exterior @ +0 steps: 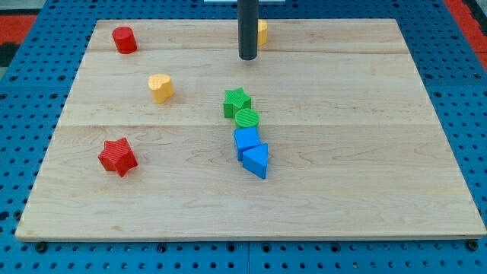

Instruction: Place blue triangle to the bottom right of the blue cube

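Note:
The blue triangle (256, 160) lies near the board's middle, touching the lower right side of the blue cube (246, 141). A green round block (246, 118) touches the cube's top, and a green star (237, 102) sits just above that. My tip (248, 57) is near the view's top centre, well above this column of blocks and touching none of them. A yellow block (262, 32) sits just right of the rod, partly hidden by it.
A red cylinder (125, 39) is at the top left. A yellow heart (160, 88) lies left of the green star. A red star (117, 157) is at the lower left. The wooden board (380, 190) rests on a blue pegboard surface.

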